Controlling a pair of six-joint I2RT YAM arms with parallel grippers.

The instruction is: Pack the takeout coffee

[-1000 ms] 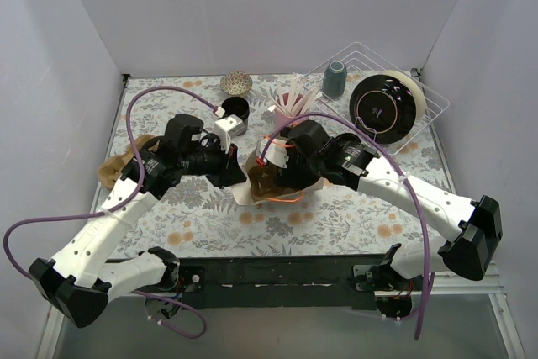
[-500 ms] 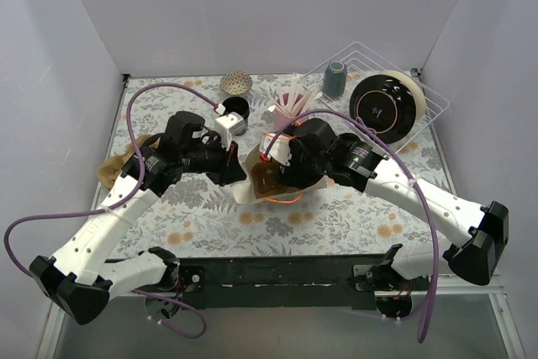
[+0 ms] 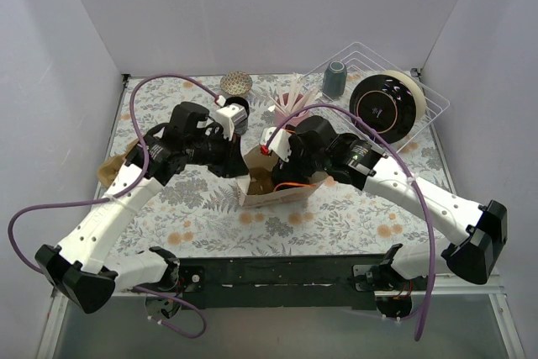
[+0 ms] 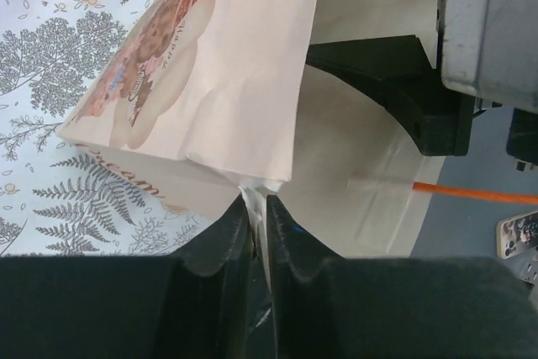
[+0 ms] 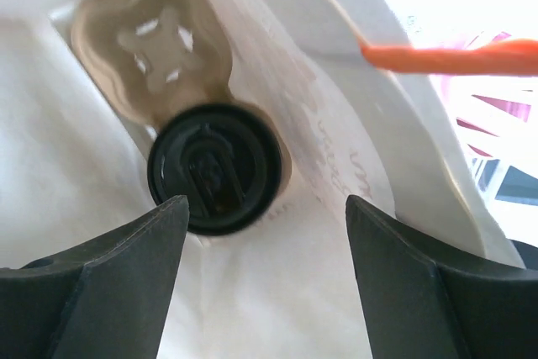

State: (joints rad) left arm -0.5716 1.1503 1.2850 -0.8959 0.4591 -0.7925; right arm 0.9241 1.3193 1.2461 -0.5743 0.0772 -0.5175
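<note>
This is a robotics lab test cell dressed up as a kitchen counter. Plain white panels [image 3: 252, 6] box the table in on the left, far and right sides. A left arm [image 3: 101, 224] and a right arm [image 3: 420, 195], trailing purple cables [image 3: 168, 76], are bolted to a black rail [image 3: 277, 271] at the near edge. A floral tablecloth [image 3: 353, 216] covers the top. At the far right, a wire dish rack [image 3: 430, 94] holds a plate [image 3: 378, 107] and a tumbler [image 3: 334, 80].

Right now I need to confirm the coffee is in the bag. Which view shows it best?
The right wrist view: it looks down on the coffee, lid up, seated in the carrier inside the bag. The top view shows only the bag's dim mouth; the left wrist view shows only the bag's outside and part of its inner wall.
</note>
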